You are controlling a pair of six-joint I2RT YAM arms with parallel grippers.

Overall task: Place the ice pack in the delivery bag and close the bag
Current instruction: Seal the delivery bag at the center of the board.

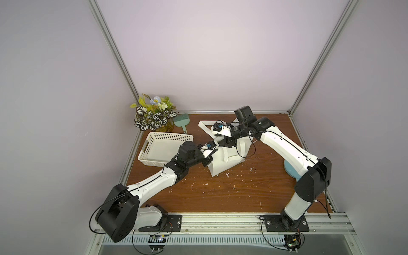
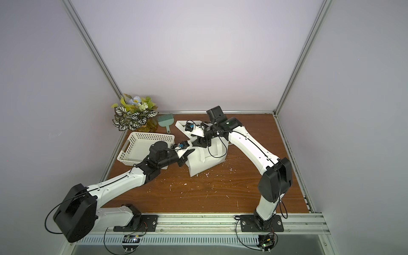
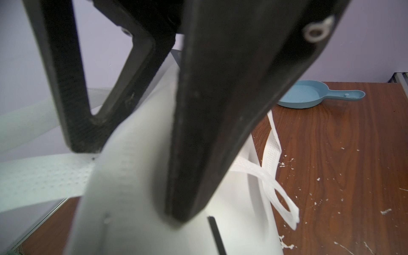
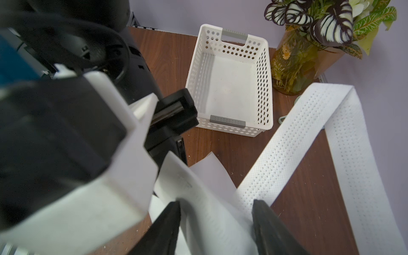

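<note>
The delivery bag (image 1: 223, 165) (image 2: 198, 165) is a white fabric tote lying mid-table, with one loop handle (image 1: 204, 127) (image 4: 331, 132) stretched toward the back. My left gripper (image 1: 209, 157) (image 2: 186, 155) is shut on the bag's near rim; in the left wrist view its dark fingers (image 3: 183, 198) pinch the stitched white fabric (image 3: 123, 176). Just behind it, my right gripper (image 1: 227, 144) (image 4: 216, 205) stands over the bag's mouth, jaws apart, with a fold of bag fabric (image 4: 209, 220) between them. The ice pack is hidden from every view.
A white perforated basket (image 1: 159, 150) (image 4: 267, 88) stands left of the bag, close to my left arm. Behind it are a potted plant (image 1: 154, 114) and a green brush (image 1: 181, 122). A blue pan (image 3: 309, 97) lies at the right. White crumbs (image 1: 220, 187) dot the wooden table.
</note>
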